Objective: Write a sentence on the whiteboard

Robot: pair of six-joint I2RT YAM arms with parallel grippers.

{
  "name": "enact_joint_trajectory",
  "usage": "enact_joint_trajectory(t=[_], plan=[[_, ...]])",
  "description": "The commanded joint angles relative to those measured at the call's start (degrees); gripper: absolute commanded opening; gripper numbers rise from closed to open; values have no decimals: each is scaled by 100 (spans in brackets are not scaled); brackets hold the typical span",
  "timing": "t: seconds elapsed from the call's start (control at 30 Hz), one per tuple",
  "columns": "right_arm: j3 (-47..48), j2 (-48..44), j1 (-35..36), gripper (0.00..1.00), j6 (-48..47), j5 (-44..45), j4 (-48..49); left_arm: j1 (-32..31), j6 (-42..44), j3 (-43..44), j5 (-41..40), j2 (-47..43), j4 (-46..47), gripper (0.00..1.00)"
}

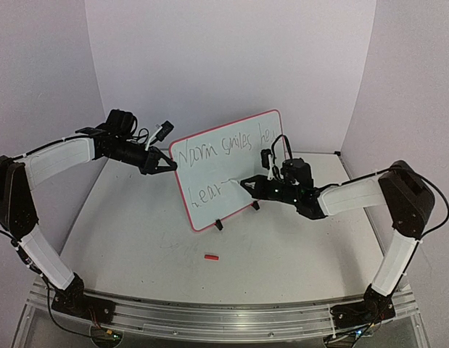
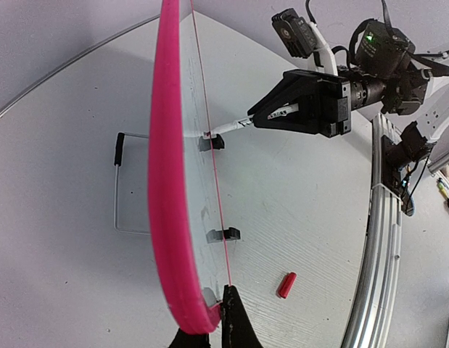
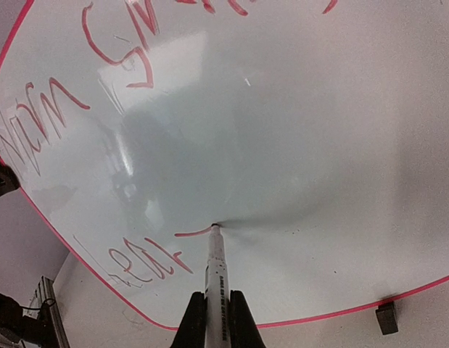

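The whiteboard (image 1: 235, 172) stands tilted on two black clip feet (image 1: 219, 225) in the middle of the table, its pink-red rim (image 2: 165, 181) edge-on in the left wrist view. My left gripper (image 1: 166, 165) (image 2: 217, 319) is shut on its left edge. The sentence (image 1: 220, 148) (image 3: 122, 65) runs in two lines; the lower line (image 3: 148, 261) ends in a short stroke. My right gripper (image 1: 252, 185) (image 3: 217, 319) is shut on a white marker (image 3: 216, 272) (image 2: 231, 125), whose tip touches the board at the end of that stroke.
A small red marker cap (image 1: 211, 256) (image 2: 286, 285) lies on the table in front of the board. A wire stand (image 2: 119, 190) sits behind the board. An aluminium rail (image 1: 209, 312) runs along the near edge. Walls close in the back and sides.
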Motion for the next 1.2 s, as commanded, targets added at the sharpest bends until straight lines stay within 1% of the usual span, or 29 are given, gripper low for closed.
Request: enact_joint_trajectory(t=[0.0,0.2,0.47,0.67,0.87,1.17], plan=[[-102,-382,-32,0,-166,-355,261,-95,496,-92,-420,-50,-265,0],[-100,-611,-31,0,-209,-608,279,-96,498,-83,-411,-38,-266,0],[276,-128,-36,0,-209,-732,334,-109,493,-90,-415,-53,-278,0],[318,105,-34,0,-188,-572,404,-105,500,-88,-426,-63,-282,0],[68,68,-31,0,-216,-267,471,-108,502,-85,-437,-57,-276,0],[-275,184,-32,0,-168,-269,487,-103,506,-83,-435,-29,-276,0]])
